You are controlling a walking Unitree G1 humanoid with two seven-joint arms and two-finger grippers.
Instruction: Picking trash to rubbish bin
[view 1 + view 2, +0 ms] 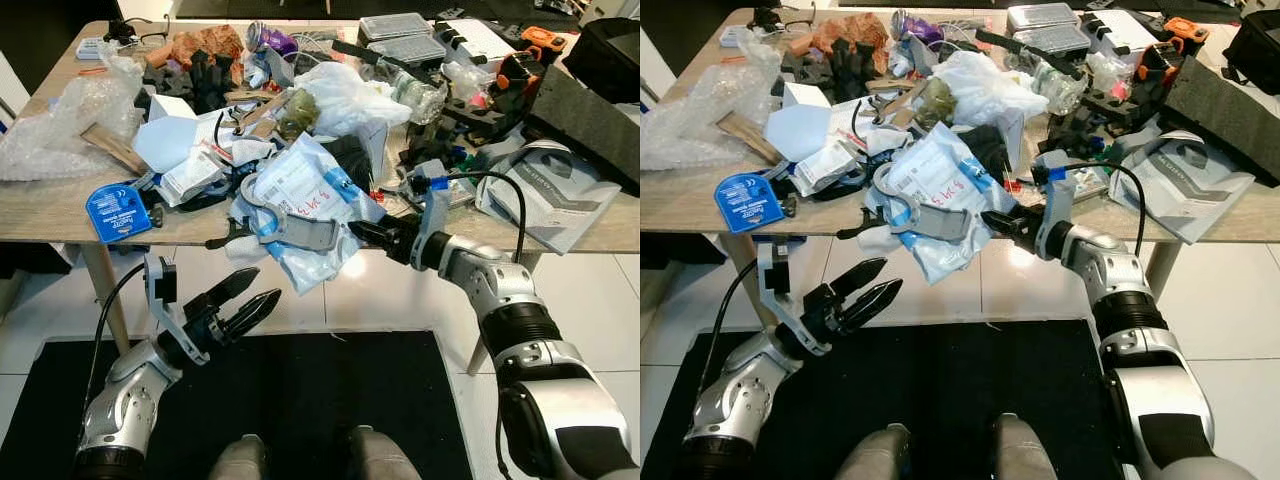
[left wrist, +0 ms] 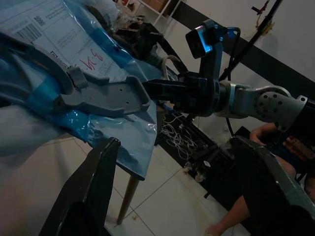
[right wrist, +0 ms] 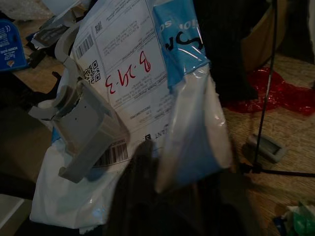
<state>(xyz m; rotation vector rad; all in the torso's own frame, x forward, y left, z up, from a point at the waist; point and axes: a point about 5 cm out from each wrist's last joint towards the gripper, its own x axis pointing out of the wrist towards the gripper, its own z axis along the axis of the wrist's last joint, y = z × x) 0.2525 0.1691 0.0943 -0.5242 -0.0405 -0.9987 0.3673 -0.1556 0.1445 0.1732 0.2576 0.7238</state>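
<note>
Crinkled bubble wrap (image 1: 60,125) lies at the left end of a pale wooden table (image 1: 50,215), and beside it a round-cornered blue card (image 1: 118,212) with white print too small to read sits at the front edge. Below the tabletop, the left gripper (image 1: 243,303) hangs over a black mat (image 1: 330,400) with its fingers spread and nothing between them. At the middle, a blue-and-white plastic mailer bag (image 1: 305,205) droops over the table edge; its white label carries barcodes, a QR code and red handwritten "8.24.3". A grey plastic bracket (image 1: 300,232) lies on it. The right gripper (image 1: 365,232) pinches the bag's right edge. Further right rests a grey printed pouch (image 1: 550,195). White floor tiles (image 1: 400,295) surround the mat.
</note>
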